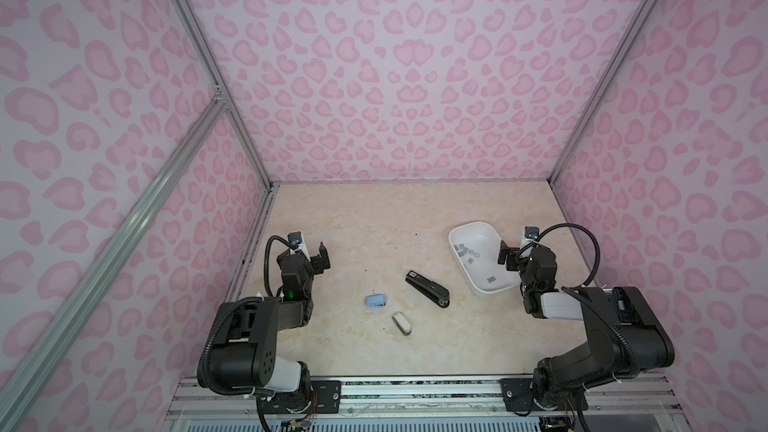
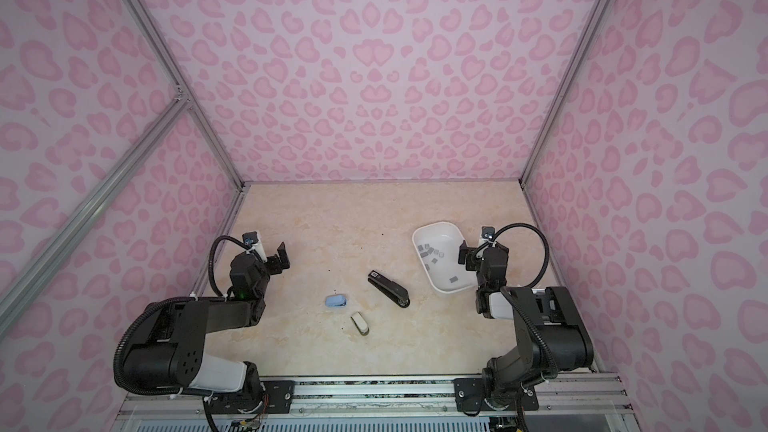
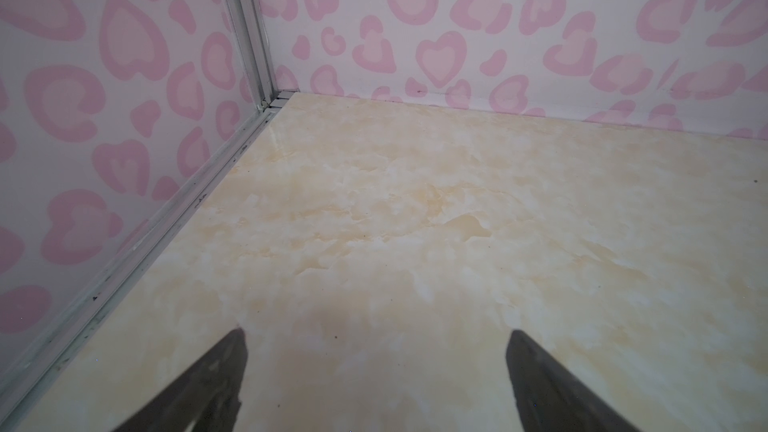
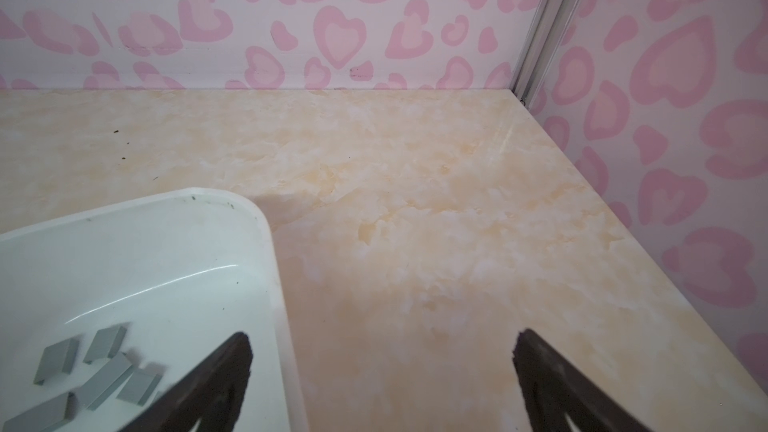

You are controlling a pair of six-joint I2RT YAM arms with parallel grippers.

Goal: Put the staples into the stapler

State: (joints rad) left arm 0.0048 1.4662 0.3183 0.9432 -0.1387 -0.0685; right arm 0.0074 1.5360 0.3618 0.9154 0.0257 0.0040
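A black stapler [image 1: 428, 288] [image 2: 388, 288] lies shut near the middle of the table, showing in both top views. The staples [image 1: 467, 252] [image 2: 432, 253] [image 4: 104, 367], several short grey strips, lie loose in a white tray [image 1: 478, 238] [image 2: 440, 236] [image 4: 266, 218]. My right gripper [image 1: 515, 253] [image 2: 476, 251] [image 4: 382, 338] hangs open over the tray's right rim, one finger above the tray and one above bare table, holding nothing. My left gripper [image 1: 311, 253] [image 2: 272, 253] [image 3: 376, 338] is open and empty over bare table at the left, well away from the stapler.
A small blue stapler [image 1: 376, 301] [image 2: 336, 301] and a small cream stapler [image 1: 402, 322] [image 2: 361, 323] lie in front of the black one. Pink-patterned walls with metal frame rails close in the table on the left, right and back.
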